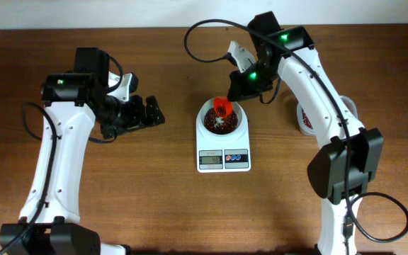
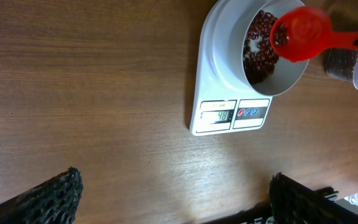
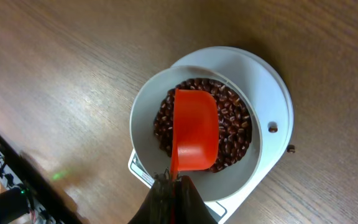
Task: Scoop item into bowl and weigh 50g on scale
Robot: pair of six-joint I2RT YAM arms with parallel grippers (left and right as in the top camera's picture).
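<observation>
**beanquest:** Overhead first, what can be made out?

**yam_fan:** The scale (image 1: 224, 144) is laid lengthwise up and down the picture, with the display (image 1: 210, 159) end toward the robot. The bowl (image 1: 203, 117) is parked on the round platform at the far end, beans (image 1: 214, 126) inside. A red scoop (image 1: 222, 107) is held over the bowl, cup aimed down-left and handle running up-right into the right gripper (image 1: 238, 81), which is clamped on it. The left gripper (image 1: 147, 113) is kept well apart to the left over the table (image 1: 154, 198), spread wide, nothing in it. A tub (image 1: 304, 119) is half hidden by the right arm.

**beanquest:** And the left wrist cam?

**yam_fan:** The scale (image 2: 216, 81) is seen with its display (image 2: 219, 116) at the lower end, digits too small to be trusted tbh. The scoop (image 2: 300, 34) is laid across the bowl (image 2: 291, 78), handle off to the right, and a few beans (image 2: 263, 53) can be spotted in the cup too. The left fingers (image 2: 48, 199) are stuck in the bottom corners, far apart, only bare table (image 2: 104, 93) between them.

**beanquest:** Right wrist?

**yam_fan:** The scoop (image 3: 194, 130) is lined up straight up the picture from the right gripper (image 3: 171, 182), handle pinched tight, cup over the middle of the beans (image 3: 235, 124). The bowl (image 3: 145, 118) is sat on the scale (image 3: 272, 93). One stray bean (image 3: 272, 129) is left on the platform just beside the bowl.
</observation>
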